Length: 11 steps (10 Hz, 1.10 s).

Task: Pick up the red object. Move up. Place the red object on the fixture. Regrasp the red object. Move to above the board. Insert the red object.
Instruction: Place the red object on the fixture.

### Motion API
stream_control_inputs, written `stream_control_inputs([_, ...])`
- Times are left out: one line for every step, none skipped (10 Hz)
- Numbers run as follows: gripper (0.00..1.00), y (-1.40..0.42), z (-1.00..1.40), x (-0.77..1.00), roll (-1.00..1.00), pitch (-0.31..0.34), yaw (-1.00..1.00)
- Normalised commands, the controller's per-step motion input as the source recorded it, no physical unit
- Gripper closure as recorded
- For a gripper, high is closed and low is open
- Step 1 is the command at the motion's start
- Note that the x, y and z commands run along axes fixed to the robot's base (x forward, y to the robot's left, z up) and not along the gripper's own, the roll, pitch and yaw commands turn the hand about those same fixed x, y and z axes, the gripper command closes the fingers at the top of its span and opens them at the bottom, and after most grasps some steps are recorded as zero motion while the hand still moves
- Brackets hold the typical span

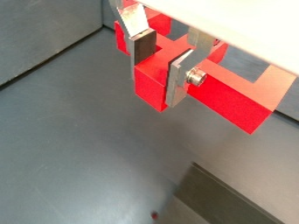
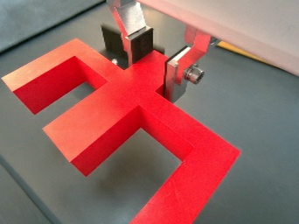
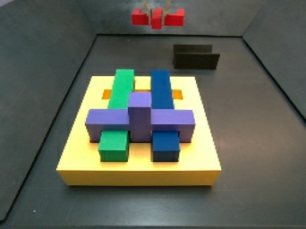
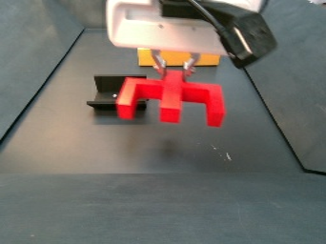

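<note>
Clamped by the hand (image 2: pixel 152 61) only on its middle stem, the bright red arch-like blocky piece (image 4: pixel 171 98) hangs clear of the floor near the small dark L-shaped fixture (image 4: pixel 107 93), so it could swivel and land crooked

— Where's the red object (image 4: pixel 169 97)?
— Off the floor between the gripper (image 4: pixel 170 65) fingers, beside the fixture (image 4: pixel 105 92).
— And the board (image 3: pixel 141 167)?
— In a side view, nearer than the fixture.

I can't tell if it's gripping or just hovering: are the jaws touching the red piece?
Touching. In a wrist view the gripper has its jaws pressed against both sides of the red object, which hangs above the floor in a side view.
</note>
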Motion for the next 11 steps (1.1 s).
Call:
stream_control_inputs([1.0, -0.16, 0.33, 0.56, -0.23, 0.0, -0.16])
stream_control_inputs([1.0, -0.17, 0.27, 0.7, -0.32, 0.066, -0.06])
stream_control_inputs([1.0, -0.15, 0.15, 0.59, -0.5, -0.086, -0.14])
stream_control_inputs([1.0, -0.16, 0.03, 0.52, -0.55, -0.191, 0.0])
stream_control_inputs([1.0, -0.19, 0.0, 0.62, -0.51, -0.046, 0.0])
stream_control_inputs([1.0, -0.19, 0.0, 0.46, -0.53, -0.131, 0.01])
stream_control_inputs([1.0, -0.21, 0.0, 0.53, -0.53, -0.074, 0.05])
stream_control_inputs([1.0, -0.25, 0.07, 0.66, -0.45, 0.0, 0.0])
stream_control_inputs([1.0, -0.32, 0.11, 0.65, -0.34, 0.0, 0.0])
stream_control_inputs([1.0, -0.2, 0.0, 0.86, -0.43, 0.0, -0.17])
stream_control_inputs([1.0, -0.13, 0.0, 0.86, -0.44, 0.0, -0.19])
